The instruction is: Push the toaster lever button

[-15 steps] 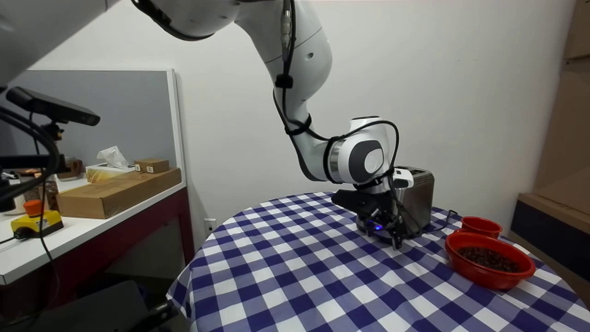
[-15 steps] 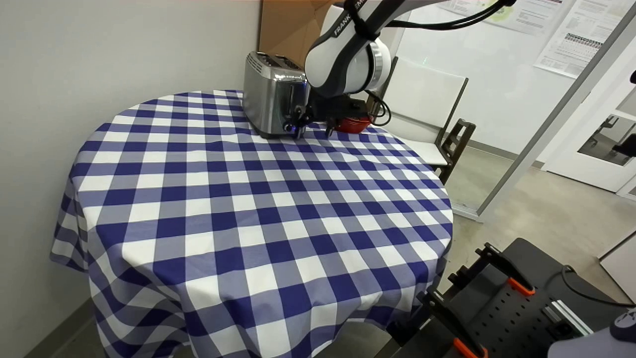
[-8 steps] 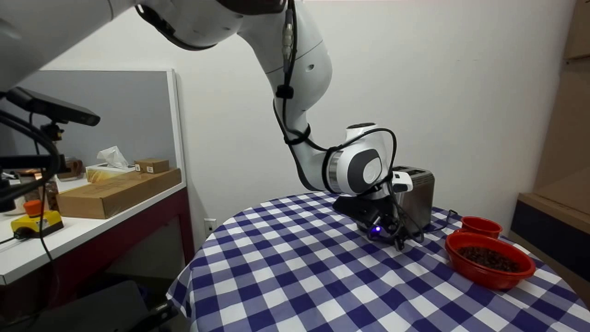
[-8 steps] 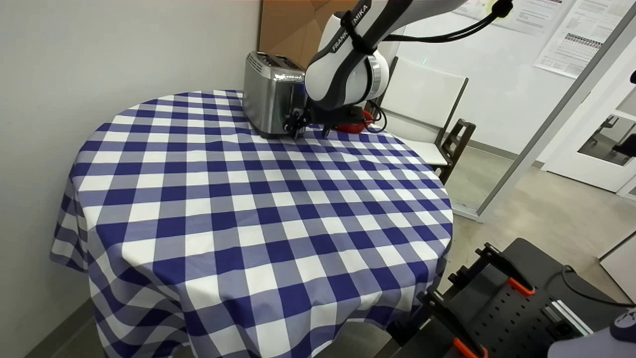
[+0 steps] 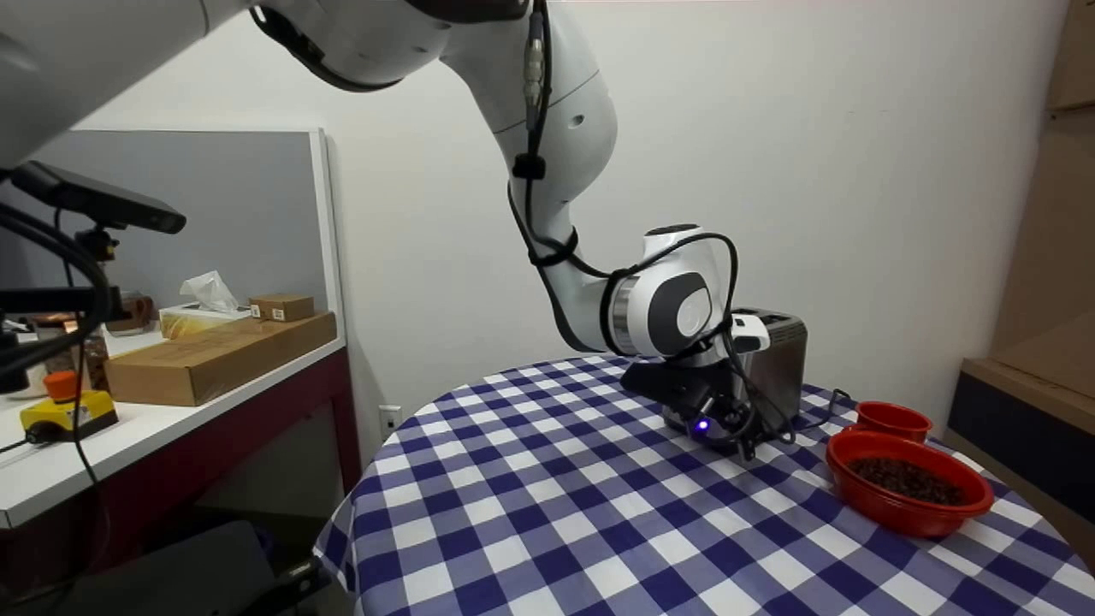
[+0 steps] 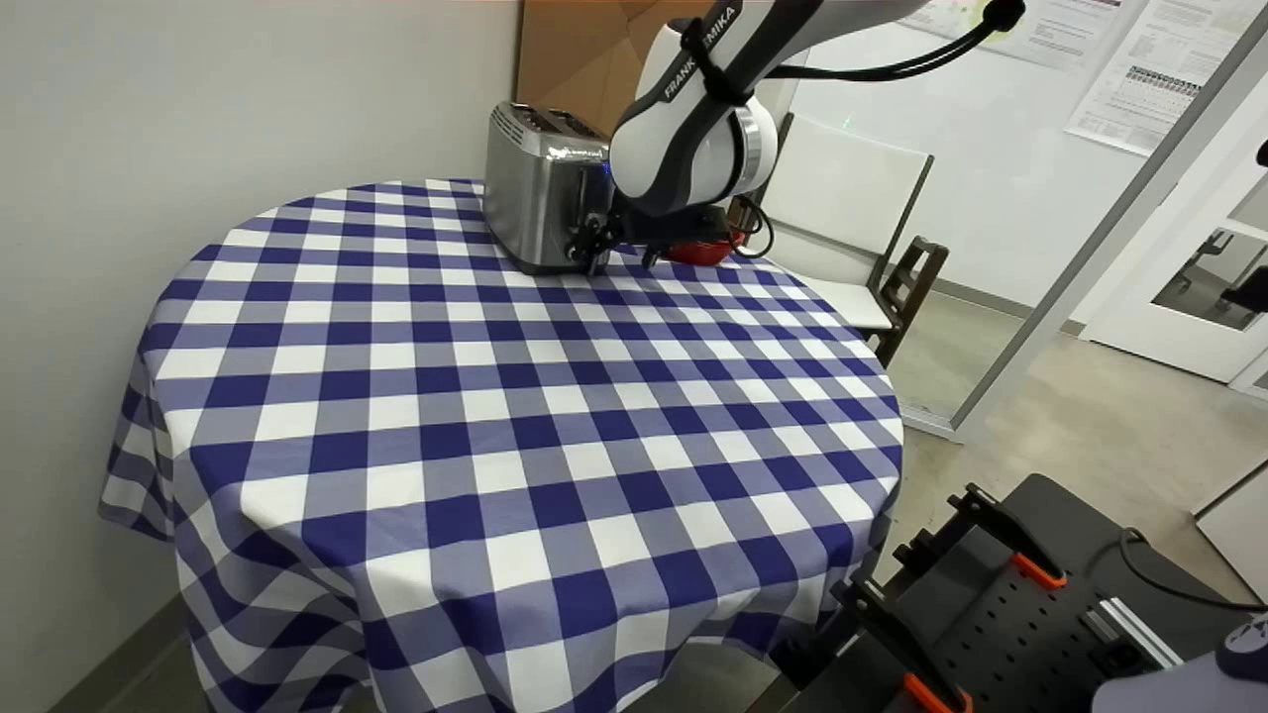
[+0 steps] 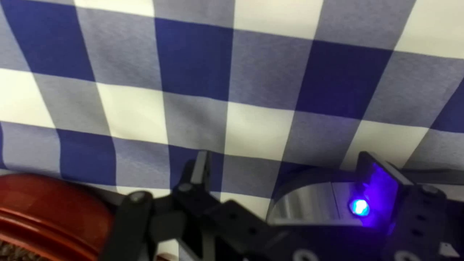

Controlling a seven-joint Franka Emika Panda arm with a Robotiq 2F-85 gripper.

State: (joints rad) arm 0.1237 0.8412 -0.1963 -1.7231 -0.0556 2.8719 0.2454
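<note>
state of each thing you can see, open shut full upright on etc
Toaster: upright, lever position unclear
Tool: open, jaws apart
Blue light: lit
Bowl: upright, partly filled with dark bits
Red container: upright, contents hidden
Tissue box: tissue sticking out of the top
Long box: closed, as far as visible
Orange button: pressed or not, can't tell
Tablecloth: spread out, edges hanging down
Chair: standing upright

The tablecloth (image 6: 495,396) is showing a check of white, deep blue and grey-blue, and the toaster (image 6: 535,203) is gleaming silver above a dark base (image 6: 540,268). The arm (image 5: 571,145) is wearing white with dark grey panels (image 5: 664,313), the gripper (image 7: 289,165) is showing black, a light (image 7: 360,207) is glowing blue-violet, and the wide bowl (image 5: 902,513) is showing red around dark brown contents (image 5: 908,482).
</note>
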